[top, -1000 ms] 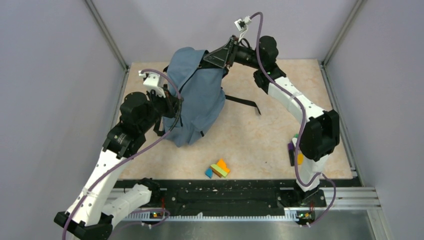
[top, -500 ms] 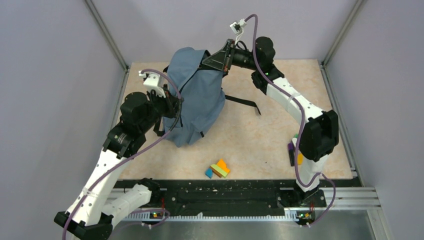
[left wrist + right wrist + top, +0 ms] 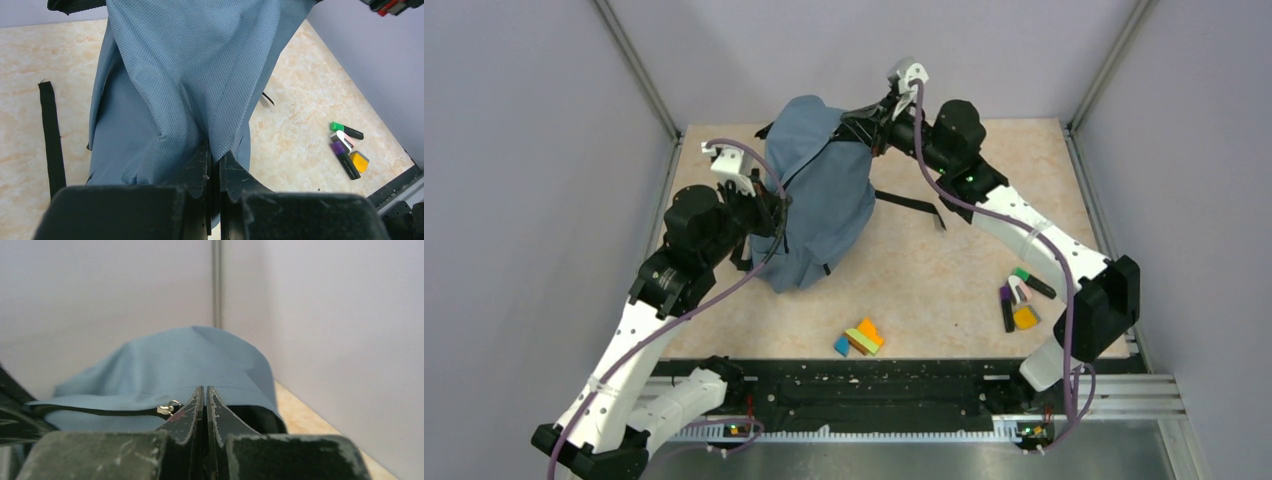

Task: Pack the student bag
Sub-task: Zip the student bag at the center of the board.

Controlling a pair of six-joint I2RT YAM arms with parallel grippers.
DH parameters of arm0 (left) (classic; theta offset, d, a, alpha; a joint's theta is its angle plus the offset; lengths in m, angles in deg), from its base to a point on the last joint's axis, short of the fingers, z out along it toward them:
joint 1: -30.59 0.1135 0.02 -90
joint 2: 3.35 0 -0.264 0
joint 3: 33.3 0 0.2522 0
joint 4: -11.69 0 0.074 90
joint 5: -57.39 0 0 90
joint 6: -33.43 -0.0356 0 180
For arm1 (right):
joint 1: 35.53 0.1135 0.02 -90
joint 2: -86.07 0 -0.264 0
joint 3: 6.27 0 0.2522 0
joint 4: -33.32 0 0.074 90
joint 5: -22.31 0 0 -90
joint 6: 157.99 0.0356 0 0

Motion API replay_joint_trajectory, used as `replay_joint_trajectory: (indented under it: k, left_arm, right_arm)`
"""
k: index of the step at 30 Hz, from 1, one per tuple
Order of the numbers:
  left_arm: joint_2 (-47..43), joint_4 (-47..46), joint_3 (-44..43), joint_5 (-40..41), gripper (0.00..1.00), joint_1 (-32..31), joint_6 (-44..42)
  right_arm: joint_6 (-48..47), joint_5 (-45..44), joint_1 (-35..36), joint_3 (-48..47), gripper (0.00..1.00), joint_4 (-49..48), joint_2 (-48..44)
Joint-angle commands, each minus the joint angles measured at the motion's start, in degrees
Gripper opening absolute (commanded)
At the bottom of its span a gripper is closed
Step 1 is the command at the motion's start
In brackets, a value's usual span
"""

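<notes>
Student bag (image 3: pixel 819 190) judged limp, light: left gripper (image 3: pixel 214 160) pinches its side fabric, right gripper (image 3: pixel 205 400) clamped shut beside its zipper pull (image 3: pixel 167 409), hold unclear; better gripped at the zipper hem.

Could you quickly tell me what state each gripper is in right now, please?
Left gripper: closed, pinching the student bag fabric.
Right gripper: closed beside the zipper pull; whether it grips anything cannot be told.
</notes>
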Motion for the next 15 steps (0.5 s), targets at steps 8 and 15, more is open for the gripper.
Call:
replay_joint_trajectory:
  k: [8,15]
  left_arm:
    - [-4.9,-9.3,-5.9,1.4,0.0,0.1,0.5]
    - [-6.2,-8.3,-5.8,1.8,0.0,0.1,0.6]
  right_arm:
    - [-16.9,-18.5,-0.9,8.1,0.0,-7.2,-0.1]
    - [-18.8,-26.0,-0.9,6.2,0.0,-7.0,2.6]
